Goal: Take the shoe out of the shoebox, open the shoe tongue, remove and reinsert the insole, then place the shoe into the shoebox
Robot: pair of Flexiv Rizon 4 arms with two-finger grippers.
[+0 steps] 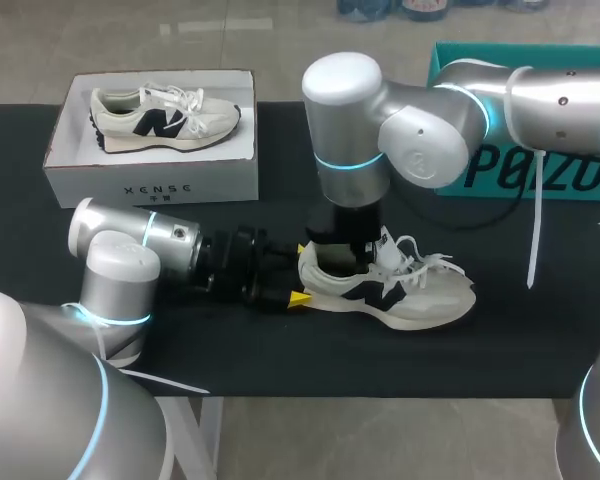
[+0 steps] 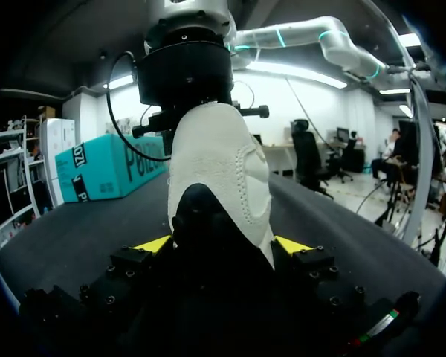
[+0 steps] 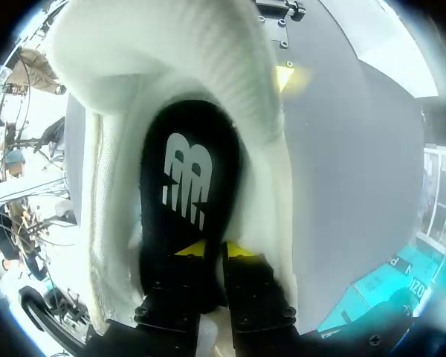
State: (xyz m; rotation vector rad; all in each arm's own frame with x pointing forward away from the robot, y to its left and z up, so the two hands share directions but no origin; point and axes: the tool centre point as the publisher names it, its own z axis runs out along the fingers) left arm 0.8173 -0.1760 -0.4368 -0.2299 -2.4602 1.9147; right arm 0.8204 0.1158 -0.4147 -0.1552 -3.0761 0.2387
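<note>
- My left gripper (image 2: 221,244) is level with the table (image 1: 280,350), at the heel of the shoe (image 1: 410,295). It comes in from the lower left in the head view.
- The left claw is spread about as wide as the heel. One yellow fingertip (image 2: 152,244) sits against each side of the heel, so it has the shoe clamped from two sides.
- The shoe is out of the box, upright on its sole on the black table near the middle. Its toe points toward my right side and the laces (image 1: 432,266) are loose on top.
- My right arm comes in from the right and drops straight down, with the right gripper (image 3: 215,251) inside the shoe opening.
- The right claw is all but closed, with just a thin dark slit between the yellow tips (image 3: 193,249).
- Those tips rest on the black insole (image 3: 186,171), which lies flat inside the shoe with its white logo facing up.
- I can't tell whether anything is pinched in that slit.
- The white padded collar (image 3: 267,149) wraps around the insole, and one left yellow tip shows just outside the heel in the right wrist view.
- The white shoebox (image 1: 150,185) is at the far left of the table, well apart from the shoe I'm working on.
- The second shoe (image 1: 165,120) lies inside the shoebox on its side.
- The teal box (image 1: 540,165) is at the far right, behind my right arm.
</note>
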